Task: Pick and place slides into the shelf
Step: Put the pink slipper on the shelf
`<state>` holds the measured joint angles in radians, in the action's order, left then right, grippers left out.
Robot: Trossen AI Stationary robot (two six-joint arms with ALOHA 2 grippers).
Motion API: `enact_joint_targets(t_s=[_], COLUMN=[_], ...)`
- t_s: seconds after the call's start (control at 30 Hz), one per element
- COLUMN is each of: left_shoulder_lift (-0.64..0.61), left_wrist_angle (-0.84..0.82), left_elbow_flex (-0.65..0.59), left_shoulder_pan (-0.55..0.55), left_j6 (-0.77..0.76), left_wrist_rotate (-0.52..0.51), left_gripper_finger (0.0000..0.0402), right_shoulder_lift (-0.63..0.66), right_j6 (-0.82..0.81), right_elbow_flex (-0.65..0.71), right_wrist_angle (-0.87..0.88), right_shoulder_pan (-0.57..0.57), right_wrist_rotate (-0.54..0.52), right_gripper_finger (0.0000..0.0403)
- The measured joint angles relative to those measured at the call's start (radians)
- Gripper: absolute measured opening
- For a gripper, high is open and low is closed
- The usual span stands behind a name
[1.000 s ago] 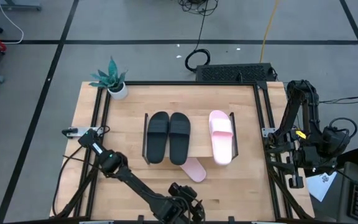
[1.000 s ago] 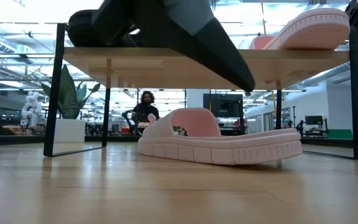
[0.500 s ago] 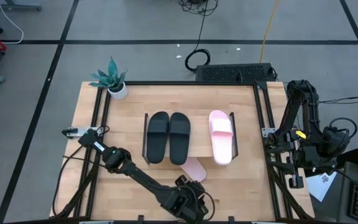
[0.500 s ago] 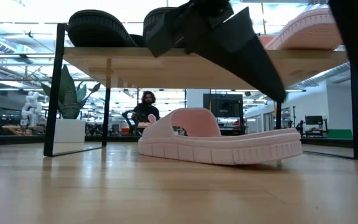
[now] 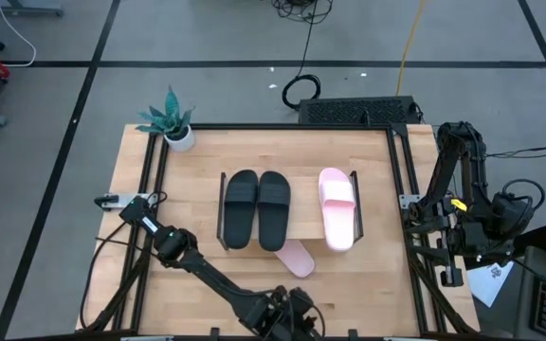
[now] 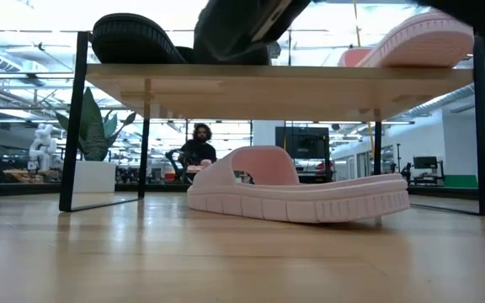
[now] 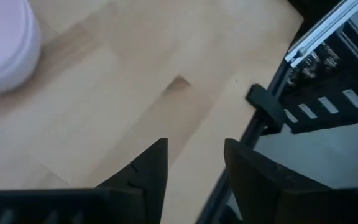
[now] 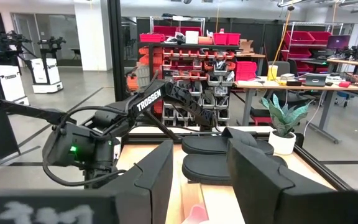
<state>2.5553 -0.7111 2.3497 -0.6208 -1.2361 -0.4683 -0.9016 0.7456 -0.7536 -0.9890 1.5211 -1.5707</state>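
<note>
The shelf (image 5: 303, 210) stands mid-table and carries two black slides (image 5: 241, 208) (image 5: 274, 206) and one pink slide (image 5: 336, 210) on its board (image 6: 268, 80). A second pink slide (image 5: 299, 258) (image 6: 297, 189) lies sole down on the table, its far end under the shelf. My left gripper (image 5: 297, 313) (image 7: 194, 155) hovers near the table's near edge, short of that slide (image 7: 5, 43). It is open, with only bare wood between its fingers. My right gripper (image 8: 197, 168) is open and waits above the table's right side.
A potted plant (image 5: 173, 123) stands at the far left corner. A black frame rail (image 7: 303, 50) runs along the table's edge beside my left gripper. Bare wood lies between the shelf and the near edge. A person (image 6: 199, 147) sits in the room behind.
My left gripper has tipped upward and swung by the near edge. In the low view its fingers reached down in front of the shelf before and now show only along the top. The slides have not moved.
</note>
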Motion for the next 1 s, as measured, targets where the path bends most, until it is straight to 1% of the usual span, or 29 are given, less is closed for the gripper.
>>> enact_joint_targets(t_s=[0.13,0.23,0.43,0.53,0.63,0.8,0.9,1.0], left_shoulder_lift=[0.000,0.000,0.000,0.000,0.001,0.001,0.001,0.001], left_wrist_angle=[0.014,0.039,0.034,0.054,0.100,0.080,0.061,0.047], left_elbow_flex=[0.000,0.000,0.000,0.000,0.000,0.000,0.000,0.000], left_shoulder_pan=[-0.003,-0.003,0.016,0.026,0.025,0.024,0.034,0.043], left_j6=[-0.059,-0.124,-0.075,-0.114,-0.109,-0.113,-0.148,-0.190], left_wrist_rotate=[0.028,0.103,0.109,0.109,0.128,0.128,0.127,0.094], left_gripper_finger=[0.0153,0.0153,0.0156,0.0160,0.0161,0.0161,0.0161,0.0161], right_shoulder_lift=[0.000,0.000,0.000,0.000,0.000,0.000,0.000,0.000], right_j6=[0.000,0.000,0.000,0.001,0.002,0.006,0.006,0.001], right_elbow_flex=[0.000,0.000,0.000,0.000,0.000,0.000,0.000,0.000], right_wrist_angle=[0.000,0.000,0.000,0.002,0.006,0.007,0.007,0.007], right_shoulder_pan=[0.000,0.000,0.000,0.000,0.000,0.000,0.000,0.000], right_wrist_rotate=[0.000,0.000,0.000,0.000,0.000,0.000,0.000,0.000], right_gripper_finger=[0.0139,0.0139,0.0139,0.0139,0.0139,0.0139,0.0139,0.0139])
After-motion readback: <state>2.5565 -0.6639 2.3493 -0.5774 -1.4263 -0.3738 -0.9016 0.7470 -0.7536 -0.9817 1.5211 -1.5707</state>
